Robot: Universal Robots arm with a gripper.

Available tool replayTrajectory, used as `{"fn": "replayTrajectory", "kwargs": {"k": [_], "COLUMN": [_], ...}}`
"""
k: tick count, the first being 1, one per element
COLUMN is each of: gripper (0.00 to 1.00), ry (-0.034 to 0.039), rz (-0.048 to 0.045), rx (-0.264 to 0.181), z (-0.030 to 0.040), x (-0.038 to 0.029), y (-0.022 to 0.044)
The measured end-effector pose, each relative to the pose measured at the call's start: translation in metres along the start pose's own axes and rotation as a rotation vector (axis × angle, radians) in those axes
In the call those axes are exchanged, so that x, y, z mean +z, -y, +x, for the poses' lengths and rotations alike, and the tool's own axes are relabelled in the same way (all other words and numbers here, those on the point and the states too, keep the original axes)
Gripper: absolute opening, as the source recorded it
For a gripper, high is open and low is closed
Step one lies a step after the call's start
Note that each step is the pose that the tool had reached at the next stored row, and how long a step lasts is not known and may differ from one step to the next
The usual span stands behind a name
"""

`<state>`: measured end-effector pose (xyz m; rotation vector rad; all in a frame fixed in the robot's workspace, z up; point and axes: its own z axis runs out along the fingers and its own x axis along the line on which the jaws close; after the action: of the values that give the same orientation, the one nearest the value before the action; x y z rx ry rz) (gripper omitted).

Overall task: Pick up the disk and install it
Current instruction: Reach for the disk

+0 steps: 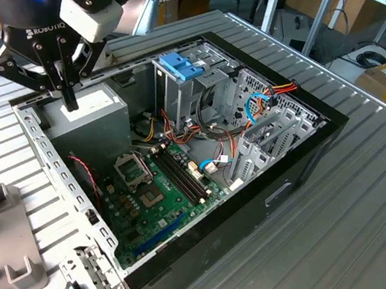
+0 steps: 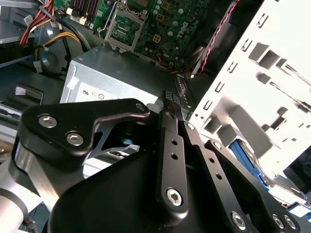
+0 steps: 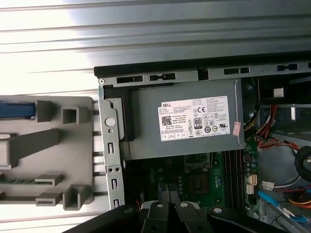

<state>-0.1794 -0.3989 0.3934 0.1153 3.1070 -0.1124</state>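
My gripper [image 1: 69, 102] hangs above the back left corner of the open computer case [image 1: 276, 197], over the grey metal box with a white label [image 1: 89, 121]. Its two black fingers are pressed together with nothing between them, as both wrist views show [image 2: 170, 99] [image 3: 170, 208]. Of the disk I see just a blue edge [image 3: 17, 110], lying on the grey holder [image 3: 53, 145] outside the case wall; the rest is cut off. A blue strip [image 2: 245, 156] past the pale case wall may be that same edge.
Inside the case lie the green motherboard [image 1: 156, 188], loose coloured cables [image 1: 207, 138] and a blue latch on a silver cage [image 1: 180, 65]. A perforated bracket [image 1: 91, 288] rests by the case's near corner. The ribbed metal table [image 1: 354, 221] stretches to the exterior view's right.
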Motion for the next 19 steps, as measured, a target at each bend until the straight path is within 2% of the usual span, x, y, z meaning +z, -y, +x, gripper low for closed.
{"fn": "replayTrajectory", "kwargs": {"k": [19], "gripper": [0.11], "ry": [0.0014], "rz": [0.0180], "rx": [-0.001], "z": [0.0067], "x": [-0.0002], "y": [0.0005]}}
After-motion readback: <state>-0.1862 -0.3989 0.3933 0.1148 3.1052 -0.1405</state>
